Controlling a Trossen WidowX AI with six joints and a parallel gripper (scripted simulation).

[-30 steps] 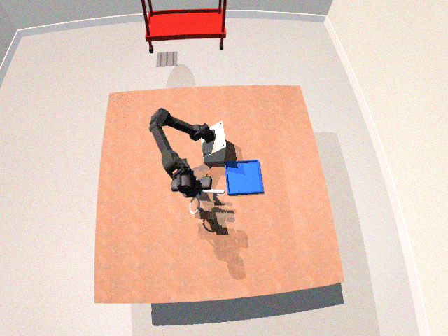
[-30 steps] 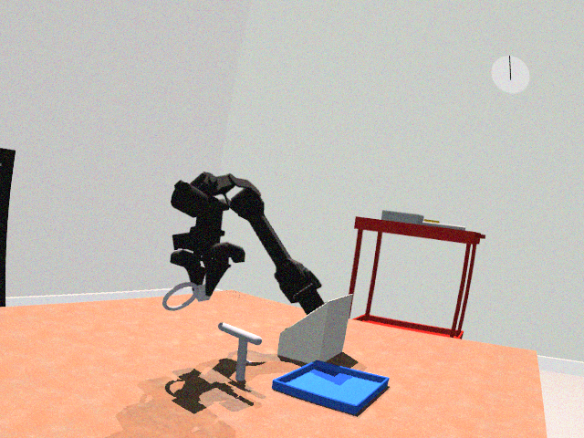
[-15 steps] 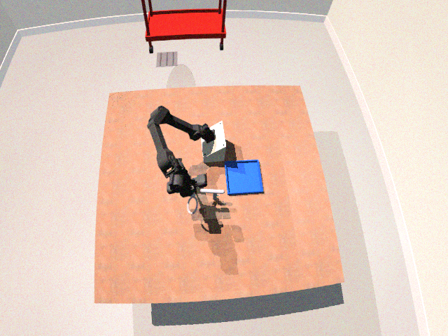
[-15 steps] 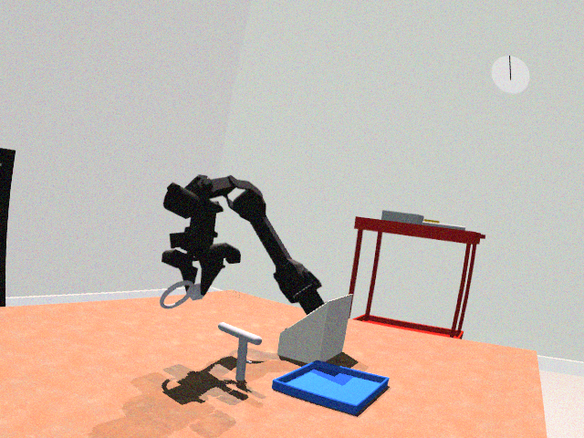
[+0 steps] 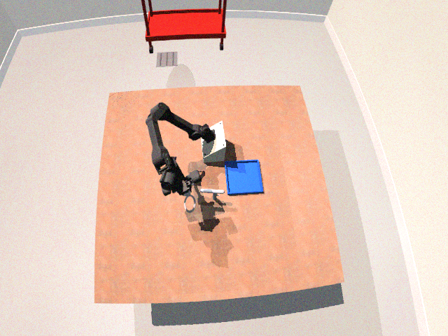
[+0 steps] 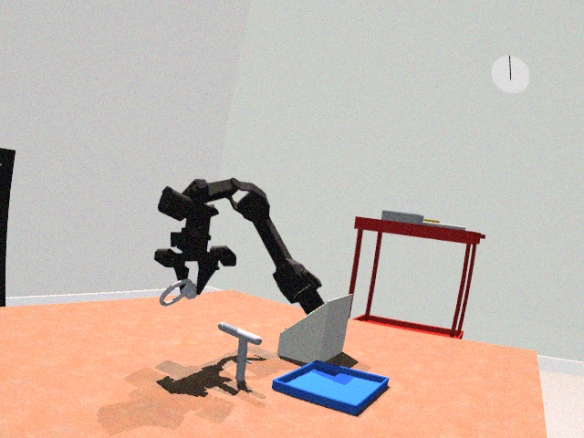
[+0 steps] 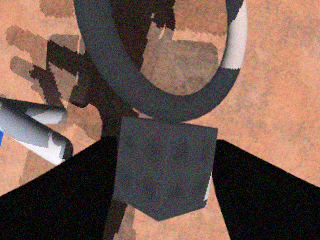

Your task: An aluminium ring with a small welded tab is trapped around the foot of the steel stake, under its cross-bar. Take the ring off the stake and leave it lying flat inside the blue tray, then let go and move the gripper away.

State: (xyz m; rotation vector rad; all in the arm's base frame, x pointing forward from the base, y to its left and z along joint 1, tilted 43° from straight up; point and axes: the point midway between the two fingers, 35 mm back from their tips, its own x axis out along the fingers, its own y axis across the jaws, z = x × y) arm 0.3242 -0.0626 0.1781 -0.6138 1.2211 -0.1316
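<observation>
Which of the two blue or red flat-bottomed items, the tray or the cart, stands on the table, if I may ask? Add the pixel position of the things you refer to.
The blue tray [image 5: 244,178] [image 6: 329,387]; the red cart stands on the floor.

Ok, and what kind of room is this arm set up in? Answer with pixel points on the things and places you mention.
Probably a small lab or workshop room: a robot arm [image 5: 155,135] [image 6: 271,235] is mounted on a work table [image 5: 271,234] [image 6: 471,377], a red wheeled cart [image 5: 186,36] [image 6: 414,230] stands behind it, and a round clock [image 6: 510,74] hangs on a plain wall.
</observation>
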